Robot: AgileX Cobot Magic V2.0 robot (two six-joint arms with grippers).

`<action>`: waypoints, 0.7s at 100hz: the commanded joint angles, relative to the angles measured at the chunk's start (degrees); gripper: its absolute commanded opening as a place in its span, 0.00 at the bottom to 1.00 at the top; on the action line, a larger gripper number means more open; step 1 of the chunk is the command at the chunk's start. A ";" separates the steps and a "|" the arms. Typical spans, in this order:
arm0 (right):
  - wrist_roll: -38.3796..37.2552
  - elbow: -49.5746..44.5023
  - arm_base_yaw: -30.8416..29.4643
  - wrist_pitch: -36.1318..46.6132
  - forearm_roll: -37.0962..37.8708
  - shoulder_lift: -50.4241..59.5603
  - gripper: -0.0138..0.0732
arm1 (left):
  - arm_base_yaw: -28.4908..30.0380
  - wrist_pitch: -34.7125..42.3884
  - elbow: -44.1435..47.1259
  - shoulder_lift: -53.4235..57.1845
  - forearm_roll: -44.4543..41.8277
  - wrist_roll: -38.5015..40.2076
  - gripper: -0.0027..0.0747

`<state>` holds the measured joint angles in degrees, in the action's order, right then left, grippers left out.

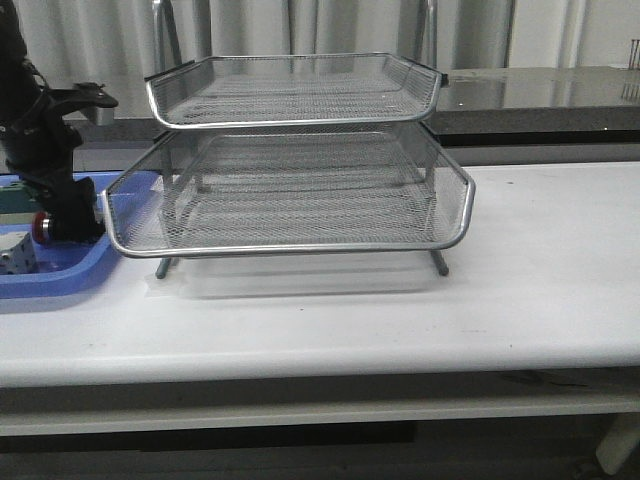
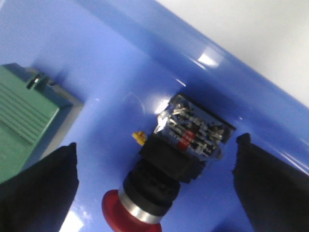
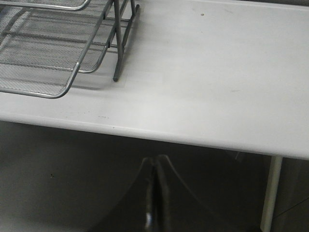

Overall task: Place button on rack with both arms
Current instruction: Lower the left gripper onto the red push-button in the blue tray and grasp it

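Note:
The button (image 2: 161,176) lies on its side in the blue tray (image 2: 101,53), red mushroom head, silver collar, black body and a blue-grey terminal end. My left gripper (image 2: 157,145) is open, with one dark finger on each side of the button and neither touching it. In the front view the left arm reaches down into the tray at the far left, where the button's red head (image 1: 40,227) shows beside the left gripper (image 1: 68,224). The silver wire-mesh rack (image 1: 300,190) stands mid-table. My right gripper (image 3: 155,162) is shut and empty, higher than the table top.
A green block (image 2: 21,116) lies in the blue tray (image 1: 55,275) close to one left finger. A white cube (image 1: 14,254) sits at the tray's left end. The rack's corner and leg (image 3: 116,53) show in the right wrist view, with the white table (image 3: 207,77) beside them.

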<state>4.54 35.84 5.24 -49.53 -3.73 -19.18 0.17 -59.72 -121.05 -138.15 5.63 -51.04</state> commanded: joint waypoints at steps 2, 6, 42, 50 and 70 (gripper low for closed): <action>-0.08 1.34 -0.09 3.77 0.25 -0.48 0.08 | -0.43 1.06 -1.77 3.10 0.72 0.04 0.83; -0.08 1.34 -0.09 3.77 0.25 -0.48 0.08 | -0.43 1.03 -1.77 2.98 0.72 0.04 0.83; -0.08 1.34 -0.09 3.77 0.25 -0.48 0.08 | -0.43 0.42 -1.77 1.98 1.77 0.04 0.69; -0.08 1.34 -0.09 3.77 0.25 -0.48 0.08 | -0.43 0.20 -1.77 1.98 1.91 0.04 0.58; -0.08 1.34 -0.09 3.77 0.25 -0.48 0.08 | -0.43 -1.61 -1.77 2.09 1.79 0.04 0.35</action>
<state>4.54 35.84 5.24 -49.53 -3.73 -19.18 0.17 -60.93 -121.14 -139.96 6.50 -51.08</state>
